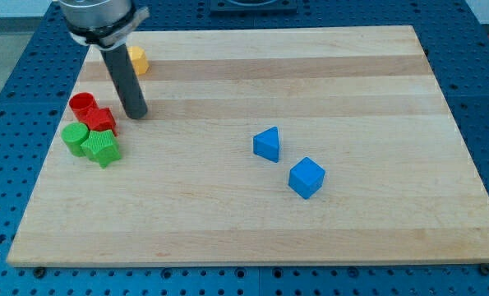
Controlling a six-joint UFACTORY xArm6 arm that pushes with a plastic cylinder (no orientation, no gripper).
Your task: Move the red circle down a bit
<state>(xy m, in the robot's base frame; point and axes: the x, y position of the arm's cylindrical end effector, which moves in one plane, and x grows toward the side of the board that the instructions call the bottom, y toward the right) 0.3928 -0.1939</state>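
Observation:
The red circle (82, 104) sits near the view's left edge of the wooden board (252, 222). A red star-like block (101, 120) touches it at its lower right. Two green blocks lie just below: a green rounded one (75, 136) and a green star (103, 148). My tip (136, 113) rests on the board just right of the red circle and red star, a small gap away. The dark rod rises from it toward the view's top left.
A yellow block (137, 59) sits at the view's top left, partly behind the rod. A blue triangle (268, 144) and a blue cube (306, 178) lie right of the board's middle. A blue perforated table (474, 33) surrounds the board.

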